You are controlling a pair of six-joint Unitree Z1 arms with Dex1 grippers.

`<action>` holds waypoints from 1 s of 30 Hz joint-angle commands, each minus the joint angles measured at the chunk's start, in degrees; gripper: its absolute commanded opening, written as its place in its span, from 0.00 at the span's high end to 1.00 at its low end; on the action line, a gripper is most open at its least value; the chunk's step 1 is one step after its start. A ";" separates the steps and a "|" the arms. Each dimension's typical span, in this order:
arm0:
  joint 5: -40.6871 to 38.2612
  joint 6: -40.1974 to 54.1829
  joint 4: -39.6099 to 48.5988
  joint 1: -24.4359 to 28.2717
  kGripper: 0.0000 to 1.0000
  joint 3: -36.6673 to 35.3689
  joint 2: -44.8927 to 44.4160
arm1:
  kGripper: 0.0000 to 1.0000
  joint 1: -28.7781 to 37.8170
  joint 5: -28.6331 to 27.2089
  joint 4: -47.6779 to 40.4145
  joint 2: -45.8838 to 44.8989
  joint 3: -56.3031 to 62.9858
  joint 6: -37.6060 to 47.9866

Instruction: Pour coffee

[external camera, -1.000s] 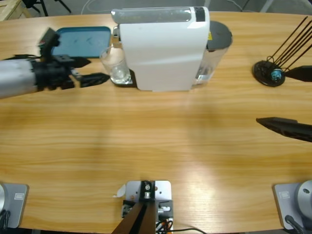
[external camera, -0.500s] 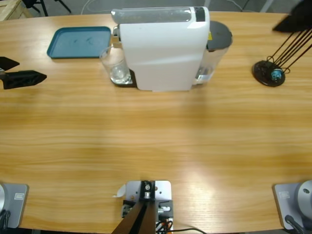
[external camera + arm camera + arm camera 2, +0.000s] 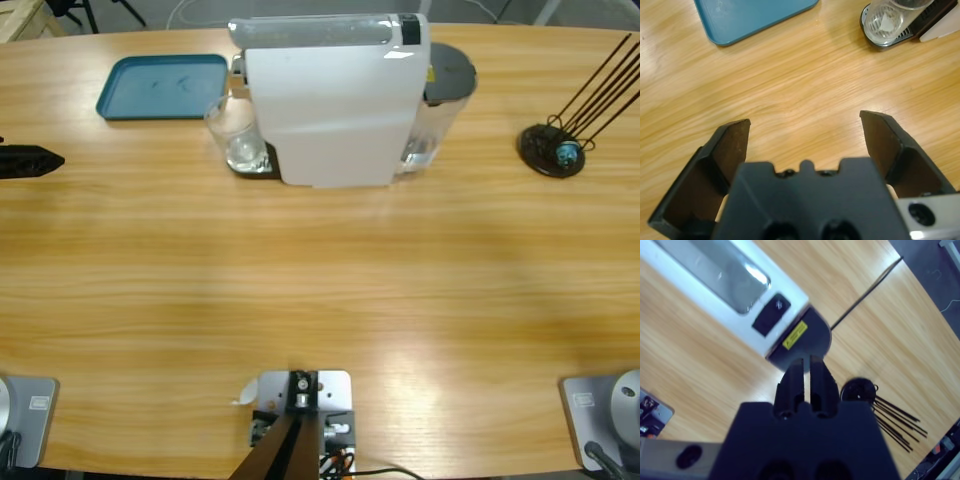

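Note:
A clear glass tumbler (image 3: 237, 138) stands on the small drip tray at the left end of the white coffee machine (image 3: 335, 100). I cannot tell whether coffee lies in its base. The left wrist view shows the tumbler (image 3: 889, 17) at the top right, well ahead of my left gripper (image 3: 807, 119), which is open over bare wood. In the high view only the left gripper (image 3: 40, 160) tip shows at the table's left edge. My right gripper (image 3: 807, 360) is shut and empty, high above the machine's (image 3: 730, 287) top, outside the high view.
A teal tray (image 3: 165, 85) lies at the back left, beside the machine. A black round stand with several thin black sticks (image 3: 552, 150) sits at the right. The machine's water tank with a grey lid (image 3: 445, 85) is on its right side.
My left gripper has drawn back from beside the tumbler to the table's left edge. The right gripper rose from the right edge to the upper corner, then out of the high view.

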 commanded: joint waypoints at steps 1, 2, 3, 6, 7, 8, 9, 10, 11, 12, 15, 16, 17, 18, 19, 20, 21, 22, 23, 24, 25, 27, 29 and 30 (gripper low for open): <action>0.65 -3.06 -4.64 0.27 0.05 5.98 1.09 | 1.00 0.39 1.21 1.78 8.76 -5.63 -0.82; 0.65 -3.15 -4.76 0.16 0.05 6.10 1.04 | 1.00 0.48 1.21 1.96 9.11 -5.63 -0.82; 0.69 -3.15 -4.78 0.16 0.05 6.10 0.77 | 1.00 0.55 1.21 2.19 9.42 -5.58 -0.82; 0.74 -3.15 -6.68 0.16 0.05 7.45 -0.04 | 1.00 0.64 1.21 2.45 10.18 -5.60 -0.82; 0.74 -3.13 -7.40 0.16 0.05 7.91 -0.18 | 1.00 0.71 1.21 2.45 10.37 -5.81 -0.82; 0.65 -3.11 -8.28 0.16 0.05 8.54 -0.48 | 1.00 0.94 1.18 2.45 10.58 -6.16 -0.82; 0.48 -3.13 -9.10 0.16 0.05 9.16 -0.86 | 1.00 1.25 1.11 2.47 10.81 -6.51 -0.82; 0.39 -3.15 -9.40 0.16 0.05 9.49 -1.35 | 1.00 1.67 0.97 2.56 11.16 -6.83 -0.82; 0.34 -3.15 -9.91 0.16 0.05 9.95 -1.71 | 1.00 2.08 0.81 2.65 11.45 -6.92 -0.82; 0.30 -3.15 -10.39 0.16 0.05 10.32 -2.04 | 1.00 2.66 0.77 2.72 11.83 -7.22 -0.82; 0.30 -3.15 -10.74 0.16 0.05 10.58 -2.06 | 1.00 4.03 0.69 2.95 12.98 -8.43 -0.70; 0.30 -3.13 -10.74 0.16 0.05 10.58 -2.06 | 1.00 4.24 0.69 2.98 13.24 -8.64 -0.58; 0.30 -3.15 -10.77 0.16 0.05 10.67 -2.15 | 1.00 4.33 0.69 3.03 13.38 -8.73 -0.56; 0.30 -3.15 -10.83 0.16 0.05 10.67 -2.15 | 1.00 4.33 0.69 3.07 13.50 -8.80 -0.56; 0.30 -3.15 -10.83 0.16 0.05 10.67 -2.15 | 1.00 4.33 0.63 3.07 13.61 -8.80 -0.58; 0.30 -3.15 -10.83 0.16 0.05 10.67 -2.15 | 1.00 4.33 0.49 3.07 13.70 -8.80 -0.66; 0.30 -3.15 -10.83 0.16 0.05 10.67 -2.15 | 1.00 4.33 0.30 3.07 13.77 -8.80 -0.73; 0.30 -3.15 -10.83 0.16 0.05 10.72 -2.09 | 1.00 4.28 -0.21 3.16 13.84 -8.78 -0.86; 0.30 -3.15 -10.83 0.16 0.05 10.76 -2.13 | 1.00 4.14 -0.70 3.16 13.87 -8.73 -0.91; 0.30 -3.15 -10.83 0.16 0.05 10.76 -2.11 | 1.00 3.96 -1.05 3.16 13.96 -8.71 -0.91; 0.32 -3.15 -10.83 0.16 0.05 10.76 -2.09 | 1.00 3.75 -1.11 3.16 14.03 -8.71 -0.91; 0.30 -3.15 -10.83 0.16 0.05 10.76 -2.06 | 1.00 3.40 -1.27 3.16 14.12 -8.71 -0.91; 0.30 -3.15 -10.91 0.16 0.05 10.76 -1.97 | 1.00 3.22 -2.04 3.16 14.05 -8.68 -0.98; 0.30 -3.15 -10.91 0.16 0.05 10.76 -1.97 | 1.00 3.12 -2.32 3.19 14.00 -8.60 -1.02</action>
